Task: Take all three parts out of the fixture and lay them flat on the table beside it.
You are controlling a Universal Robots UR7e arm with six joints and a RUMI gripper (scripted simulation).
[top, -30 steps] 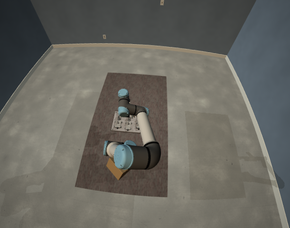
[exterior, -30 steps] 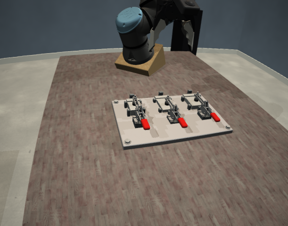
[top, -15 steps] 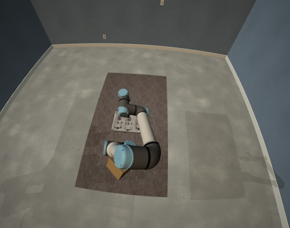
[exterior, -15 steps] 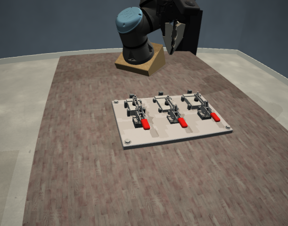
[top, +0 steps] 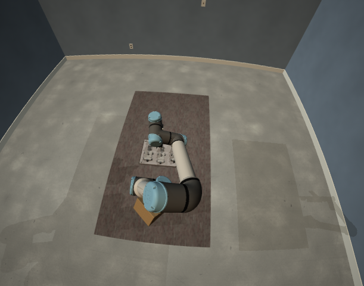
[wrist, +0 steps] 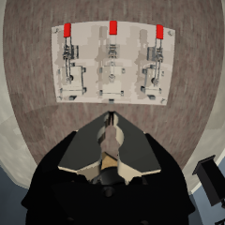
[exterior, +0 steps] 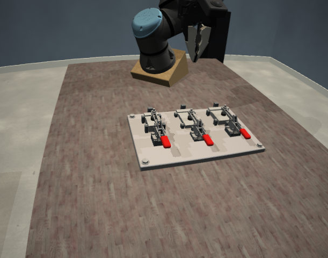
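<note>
The light fixture plate [top: 142, 159] [exterior: 164, 158] [wrist: 136, 42] lies on the table. In the exterior view, a flat pale part [exterior: 149, 123] [wrist: 151, 87] sits in the left nest, another part [exterior: 183, 117] [wrist: 112, 87] in the middle and a third part [exterior: 217, 115] [wrist: 75, 84] in the right. A toggle clamp reaches over each part, its red handle low: left handle [exterior: 165, 142] [wrist: 159, 32], middle handle [exterior: 208, 140] [wrist: 113, 27], right handle [exterior: 245, 133] [wrist: 67, 30]. My gripper [exterior: 195, 60] [wrist: 112, 112] is shut and empty, above the table on the robot-base side of the plate.
The arm's base stands on a wooden wedge [top: 143, 212] [exterior: 179, 71] behind the plate. A dark upright box [exterior: 221, 38] [wrist: 211, 180] stands beyond the gripper. Small locating blocks and raised clamp mechanisms stand around the parts. In the top view the arm hides some of the plate.
</note>
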